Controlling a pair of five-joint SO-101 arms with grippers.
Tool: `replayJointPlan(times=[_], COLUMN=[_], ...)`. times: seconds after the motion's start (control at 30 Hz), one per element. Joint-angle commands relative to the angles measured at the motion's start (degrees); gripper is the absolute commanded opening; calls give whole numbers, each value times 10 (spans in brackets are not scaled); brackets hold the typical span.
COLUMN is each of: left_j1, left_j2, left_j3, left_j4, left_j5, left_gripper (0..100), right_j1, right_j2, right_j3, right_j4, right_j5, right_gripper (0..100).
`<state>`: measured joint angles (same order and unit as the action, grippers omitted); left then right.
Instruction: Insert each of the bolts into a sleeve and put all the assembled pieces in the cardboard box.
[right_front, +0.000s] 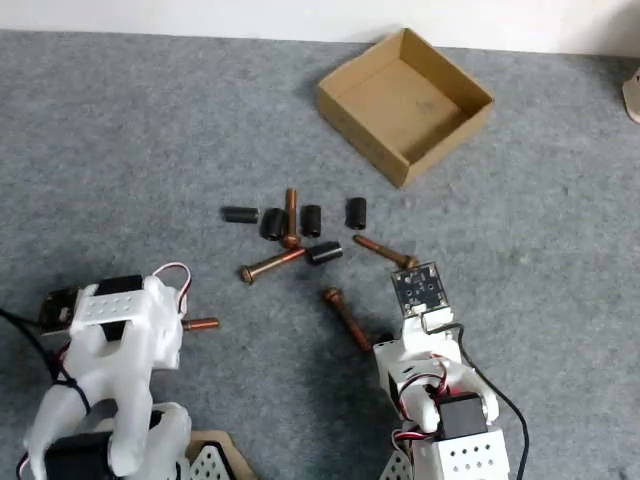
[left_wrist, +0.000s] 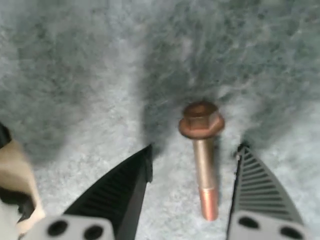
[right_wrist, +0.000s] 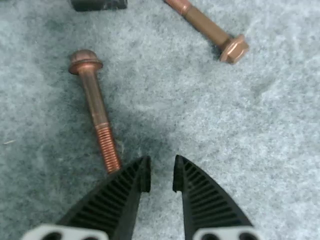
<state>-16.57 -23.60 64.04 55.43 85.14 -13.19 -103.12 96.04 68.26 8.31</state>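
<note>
Step in hand, I judge: bolt pickup. Your left tool (left_wrist: 195, 148) stands spread astride a bolt (left_wrist: 202, 160), lower left in the high view. Your right tool (right_wrist: 161, 172) is narrowly parted, empty. Next: close squarely on the shank, then carry to a sleeve (right_front: 272, 222).

Bolts (right_front: 272, 264), sleeves (right_front: 240, 215) clustered centre; cardboard box (right_front: 362, 130) behind, rightward

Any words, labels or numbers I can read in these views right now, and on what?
No text can be read in any view.
cardboard box: faint dark mark on its floor, too blurred to read.
bolt: no legible stamp on its head.
dark board on the right arm: anything on it is too small to read.
</note>
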Motion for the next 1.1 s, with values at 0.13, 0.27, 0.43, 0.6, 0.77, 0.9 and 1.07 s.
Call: replayJointPlan(times=[0.13, 0.27, 0.43, 0.6, 0.77, 0.9, 1.07], left_j1=[-16, -22, -32, -32, -29, -4, 34], left_j2=[4, 4, 5, 5, -1, -2, -3], left_j3=[-39, -36, -35, -24, -28, -28, -44], left_j4=[-32, -32, -28, -32, -36, -96, -134], left_j5=[-21, -21, -21, -21, -36, -122, -179], left_gripper=[237, 59, 9, 7, 7, 7, 6], right_j1=[2, 2, 2, 2, 2, 2, 2], right_j2=[-7, -7, -7, -7, -7, -7, -11], right_j3=[88, 88, 88, 88, 88, 88, 88], right_j4=[2, 2, 2, 2, 2, 2, 2], right_j5=[5, 5, 5, 5, 5, 5, 5], right_gripper=[87, 87, 87, 87, 87, 87, 87])
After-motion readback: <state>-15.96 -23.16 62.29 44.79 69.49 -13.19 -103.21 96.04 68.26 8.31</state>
